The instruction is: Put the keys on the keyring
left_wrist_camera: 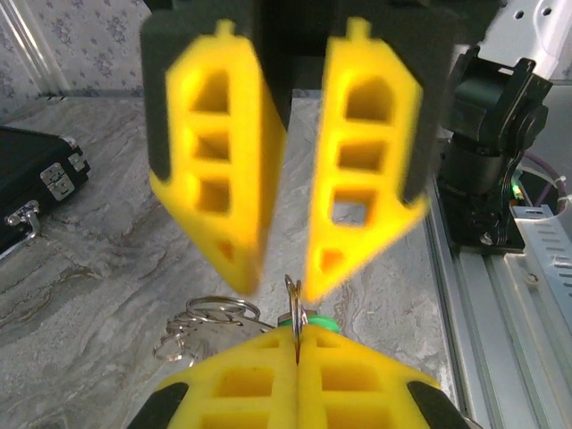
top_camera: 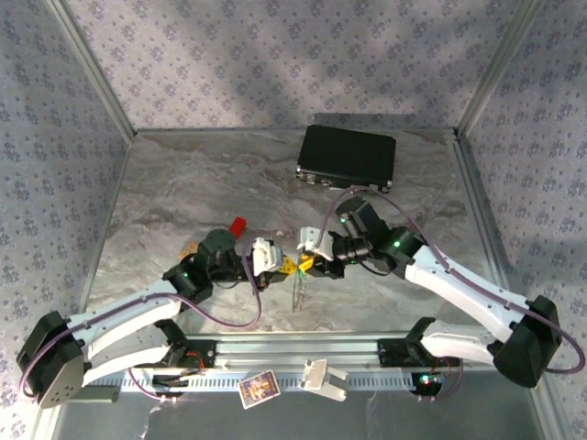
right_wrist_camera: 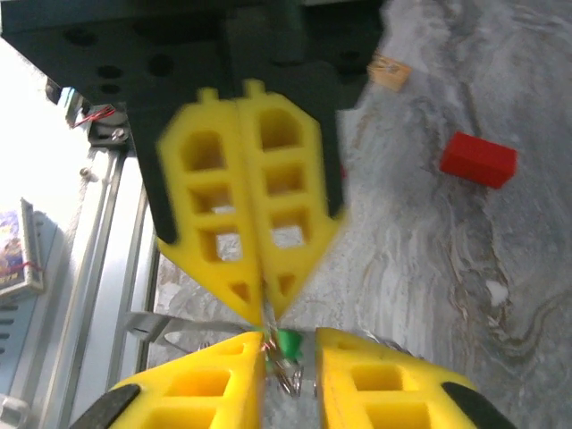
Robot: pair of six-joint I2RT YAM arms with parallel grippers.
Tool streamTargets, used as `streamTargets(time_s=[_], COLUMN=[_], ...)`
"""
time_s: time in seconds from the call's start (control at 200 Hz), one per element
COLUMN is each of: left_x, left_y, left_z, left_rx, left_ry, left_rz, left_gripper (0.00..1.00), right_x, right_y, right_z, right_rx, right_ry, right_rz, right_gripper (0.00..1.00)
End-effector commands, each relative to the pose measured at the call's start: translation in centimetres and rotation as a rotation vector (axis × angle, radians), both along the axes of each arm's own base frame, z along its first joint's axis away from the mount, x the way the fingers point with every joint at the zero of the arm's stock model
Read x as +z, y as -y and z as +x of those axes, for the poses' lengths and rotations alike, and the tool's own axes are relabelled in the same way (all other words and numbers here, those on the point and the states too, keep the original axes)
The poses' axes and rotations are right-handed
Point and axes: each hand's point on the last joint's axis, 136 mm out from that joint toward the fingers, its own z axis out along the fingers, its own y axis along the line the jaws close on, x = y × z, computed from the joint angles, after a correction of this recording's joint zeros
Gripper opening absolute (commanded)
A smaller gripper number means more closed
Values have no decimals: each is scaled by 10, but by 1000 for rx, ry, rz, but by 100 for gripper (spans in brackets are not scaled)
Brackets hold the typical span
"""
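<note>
Both grippers meet tip to tip at the table's middle. My left gripper is shut on a thin silvery edge of the keyring, which sticks up from between its yellow fingers. The green key sits right against that edge. More silvery loops of the bunch lie to the left, and part of it hangs down. My right gripper is open, its fingers on either side of the green head without pressing it. A red key is not visible.
A black case lies at the back right. A plain red block sits behind my left gripper, a small tan tag near it. A picture card and a white part rest on the front rail.
</note>
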Motion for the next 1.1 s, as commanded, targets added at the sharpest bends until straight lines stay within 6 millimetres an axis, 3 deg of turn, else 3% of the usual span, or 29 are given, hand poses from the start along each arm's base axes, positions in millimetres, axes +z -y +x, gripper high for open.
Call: streamTargets(time_s=[0.0,0.245,0.57,1.094], left_x=[25,27,27,31], left_y=[2,0,-1,-2], left_z=[-3,-3,-4,-4], left_rx=[-12,0,-4,-2], left_ry=[60,75,79,98], left_rz=[-113,-141,-142,-146], left_gripper=[0,0,0,0], right_x=[17,2,1,-4], right_y=[2,7,-2,2], right_z=[0,0,-4,-5], right_rx=[-34,-57,-9,-7], right_ry=[-33,-17,-27,-19], right_rz=[116,71,61,25], right_gripper=[30,33,32,4])
